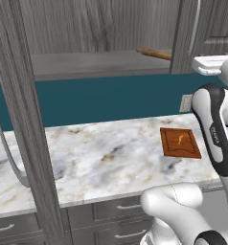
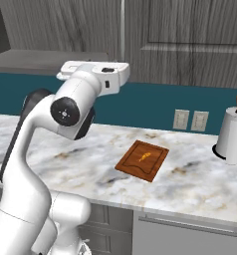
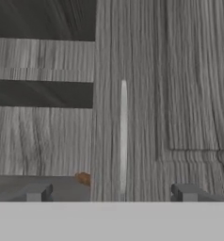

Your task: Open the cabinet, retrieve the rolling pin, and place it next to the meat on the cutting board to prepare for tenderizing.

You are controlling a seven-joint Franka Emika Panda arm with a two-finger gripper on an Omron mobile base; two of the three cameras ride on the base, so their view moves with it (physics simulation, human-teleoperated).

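The cabinet [image 1: 187, 33] has its left door [image 1: 25, 119] swung open and its right door [image 3: 147, 70] closed. The rolling pin [image 1: 154, 53] lies on the grey shelf [image 1: 87, 64]; its brown end [image 3: 84, 178] peeks out beside the closed door's edge. My gripper [image 3: 111, 193] is open and empty, facing the closed door. That door's slim silver handle [image 3: 124, 136] stands between the fingertips, still some way ahead. Down on the counter lies the cutting board [image 2: 135, 167], with the small orange meat [image 2: 144, 158] on it, also seen in the left base view as the board [image 1: 173, 148] and meat [image 1: 181, 139].
A marble counter [image 1: 96, 158] runs below the cabinet, with grey drawers [image 1: 120, 210] under it. A paper towel roll [image 2: 233, 134] stands at the counter's right. Two wall outlets [image 2: 190, 119] sit on the teal backsplash. The open door's handle [image 1: 8, 153] hangs over the counter's left.
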